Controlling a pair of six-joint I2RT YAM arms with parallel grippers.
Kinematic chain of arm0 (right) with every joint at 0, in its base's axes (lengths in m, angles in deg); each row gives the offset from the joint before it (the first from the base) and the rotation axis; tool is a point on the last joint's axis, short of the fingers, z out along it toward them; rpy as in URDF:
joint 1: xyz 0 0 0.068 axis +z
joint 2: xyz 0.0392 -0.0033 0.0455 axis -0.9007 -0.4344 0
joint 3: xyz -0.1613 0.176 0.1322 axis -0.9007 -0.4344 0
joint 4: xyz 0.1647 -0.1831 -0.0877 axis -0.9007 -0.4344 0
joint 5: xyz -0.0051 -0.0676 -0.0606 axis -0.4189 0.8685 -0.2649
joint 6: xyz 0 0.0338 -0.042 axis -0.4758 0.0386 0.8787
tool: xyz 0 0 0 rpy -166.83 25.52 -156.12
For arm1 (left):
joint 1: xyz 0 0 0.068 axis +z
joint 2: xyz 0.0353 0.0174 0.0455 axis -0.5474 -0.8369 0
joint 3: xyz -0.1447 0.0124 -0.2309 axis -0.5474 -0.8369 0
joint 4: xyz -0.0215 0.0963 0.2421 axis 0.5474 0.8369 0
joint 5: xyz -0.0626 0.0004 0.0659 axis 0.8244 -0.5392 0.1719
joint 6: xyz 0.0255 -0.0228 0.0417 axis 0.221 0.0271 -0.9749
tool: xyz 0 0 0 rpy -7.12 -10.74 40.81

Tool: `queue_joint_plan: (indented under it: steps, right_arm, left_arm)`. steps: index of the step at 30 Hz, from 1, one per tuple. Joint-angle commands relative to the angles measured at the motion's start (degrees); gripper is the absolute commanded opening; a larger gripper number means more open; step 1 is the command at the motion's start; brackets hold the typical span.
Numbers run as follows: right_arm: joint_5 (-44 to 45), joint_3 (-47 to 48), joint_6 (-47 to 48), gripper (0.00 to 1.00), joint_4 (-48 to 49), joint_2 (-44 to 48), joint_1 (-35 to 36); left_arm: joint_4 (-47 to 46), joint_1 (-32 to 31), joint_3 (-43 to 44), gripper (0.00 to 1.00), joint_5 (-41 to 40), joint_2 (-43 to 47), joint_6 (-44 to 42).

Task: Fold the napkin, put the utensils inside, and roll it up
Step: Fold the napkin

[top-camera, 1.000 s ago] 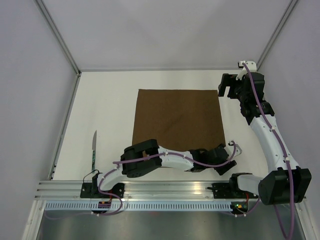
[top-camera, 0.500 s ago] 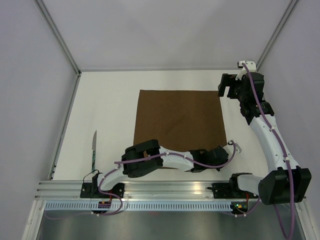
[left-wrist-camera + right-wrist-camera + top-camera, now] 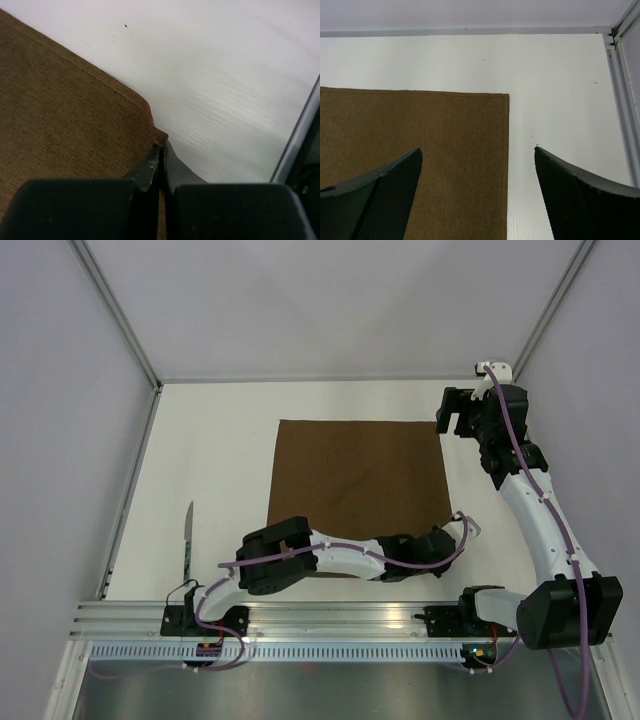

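The dark brown napkin (image 3: pixel 360 475) lies flat in the middle of the white table. My left gripper (image 3: pixel 449 530) reaches across to its near right corner and is shut on that corner (image 3: pixel 160 136), the cloth (image 3: pixel 60 110) pinched between the fingertips. My right gripper (image 3: pixel 450 417) hovers open over the far right corner, and the wrist view shows the napkin's edge (image 3: pixel 506 150) running between its spread fingers (image 3: pixel 478 148). One utensil, a knife (image 3: pixel 187 540) with a pale blade and greenish handle, lies far left of the napkin.
Grey walls close off the table on the left, back and right. An aluminium rail (image 3: pixel 330 618) carrying both arm bases runs along the near edge. The left arm (image 3: pixel 330 558) lies across the napkin's near edge.
The left gripper has closed on the napkin's near right corner and shifted slightly away from the rail. The right arm has stayed still.
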Motion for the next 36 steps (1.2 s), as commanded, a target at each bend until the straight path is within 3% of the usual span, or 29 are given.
queue_joint_plan:
  steps: [1,9,16,25,36]
  right_arm:
    - [1.9,1.1,0.5,0.98,-0.7,0.1,0.3]
    - [1.8,1.0,0.6,0.98,-0.7,0.1,0.3]
    - [1.2,0.9,0.5,0.98,-0.7,0.5,0.4]
    - [1.1,0.8,0.8,0.98,-0.7,0.5,0.4]
    - [-1.0,0.5,0.9,0.98,-0.7,0.9,0.9]
  left_arm:
    - [0.6,2.2,-0.1,0.02,-0.5,6.6,7.5]
    - [0.7,9.7,-5.2,0.02,6.3,14.0,16.4]
    - [0.0,23.1,-11.1,0.02,13.6,17.8,22.3]
    - [1.4,39.2,-11.5,0.02,26.7,19.0,22.0]
    - [5.0,50.8,-8.9,0.02,34.1,17.2,22.0]
